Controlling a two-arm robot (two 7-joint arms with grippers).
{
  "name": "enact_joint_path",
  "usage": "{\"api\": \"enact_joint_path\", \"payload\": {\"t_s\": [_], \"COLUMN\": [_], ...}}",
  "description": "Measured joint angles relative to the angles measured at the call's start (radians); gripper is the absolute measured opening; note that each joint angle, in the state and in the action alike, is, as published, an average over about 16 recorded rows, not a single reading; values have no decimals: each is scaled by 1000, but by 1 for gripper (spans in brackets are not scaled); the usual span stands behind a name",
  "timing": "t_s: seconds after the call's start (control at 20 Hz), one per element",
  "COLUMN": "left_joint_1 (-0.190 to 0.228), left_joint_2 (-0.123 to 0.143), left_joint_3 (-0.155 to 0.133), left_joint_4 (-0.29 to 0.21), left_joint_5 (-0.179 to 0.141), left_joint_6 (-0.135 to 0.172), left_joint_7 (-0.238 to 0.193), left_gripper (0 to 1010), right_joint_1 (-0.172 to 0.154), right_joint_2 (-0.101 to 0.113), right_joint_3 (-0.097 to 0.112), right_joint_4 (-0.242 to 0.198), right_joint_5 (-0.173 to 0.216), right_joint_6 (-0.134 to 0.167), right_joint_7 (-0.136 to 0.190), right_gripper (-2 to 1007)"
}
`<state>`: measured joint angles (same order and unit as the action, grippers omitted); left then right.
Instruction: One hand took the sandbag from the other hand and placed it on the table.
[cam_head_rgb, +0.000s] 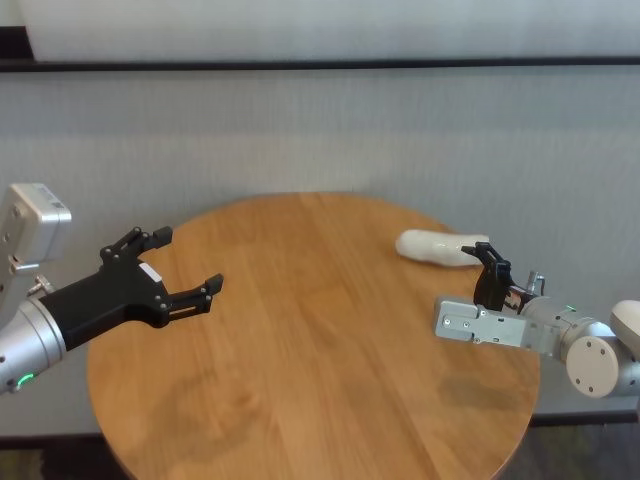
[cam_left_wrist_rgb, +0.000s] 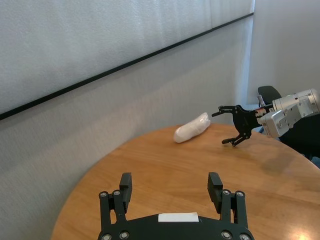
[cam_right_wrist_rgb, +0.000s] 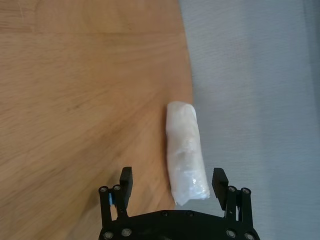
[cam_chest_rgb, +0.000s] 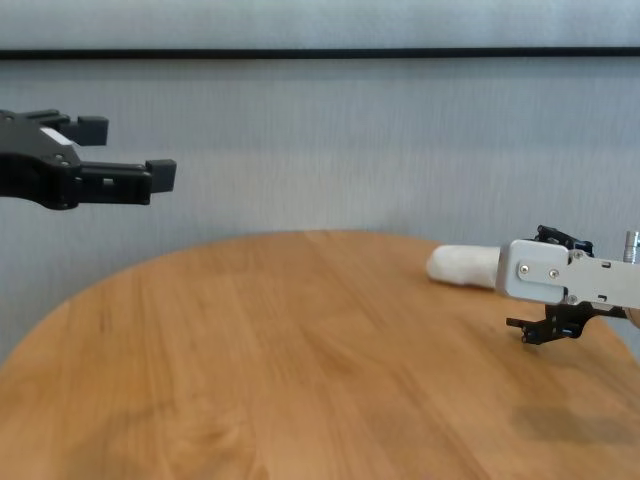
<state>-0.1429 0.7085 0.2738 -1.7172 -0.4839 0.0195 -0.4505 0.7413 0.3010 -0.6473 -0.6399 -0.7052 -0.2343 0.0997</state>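
Observation:
The white sandbag (cam_head_rgb: 435, 248) lies flat on the round wooden table (cam_head_rgb: 300, 350), close to its far right edge. My right gripper (cam_head_rgb: 485, 262), the one with the boxy silver housing, is open just behind the bag's near end. In the right wrist view that end of the sandbag (cam_right_wrist_rgb: 186, 152) sits between the spread fingers (cam_right_wrist_rgb: 126, 180) with a gap on each side. The left gripper (cam_head_rgb: 187, 260), slim and black with a white label, hovers open and empty above the table's left side. From the left wrist view the sandbag (cam_left_wrist_rgb: 191, 128) and the right gripper (cam_left_wrist_rgb: 220, 128) show across the table.
A grey wall (cam_head_rgb: 320, 140) with a dark horizontal strip runs behind the table. The bag rests near the table's rim (cam_right_wrist_rgb: 189, 85), with grey wall beyond it. A dark chair (cam_left_wrist_rgb: 270, 94) stands behind the right arm.

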Motion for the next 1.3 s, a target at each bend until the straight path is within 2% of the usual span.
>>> {"api": "enact_joint_path", "payload": {"t_s": [0.25, 1.3], "left_joint_1": [0, 0], "left_joint_2": [0, 0], "left_joint_3": [0, 0], "left_joint_4": [0, 0], "left_joint_5": [0, 0], "left_joint_6": [0, 0], "left_joint_7": [0, 0], "left_gripper": [999, 999], "right_joint_1": [0, -4], "right_joint_2": [0, 3], "right_joint_3": [0, 1], "right_joint_4": [-1, -11], "right_joint_5": [0, 0], "right_joint_6": [0, 1], "right_joint_7": [0, 0], "right_gripper": [1000, 1000]}}
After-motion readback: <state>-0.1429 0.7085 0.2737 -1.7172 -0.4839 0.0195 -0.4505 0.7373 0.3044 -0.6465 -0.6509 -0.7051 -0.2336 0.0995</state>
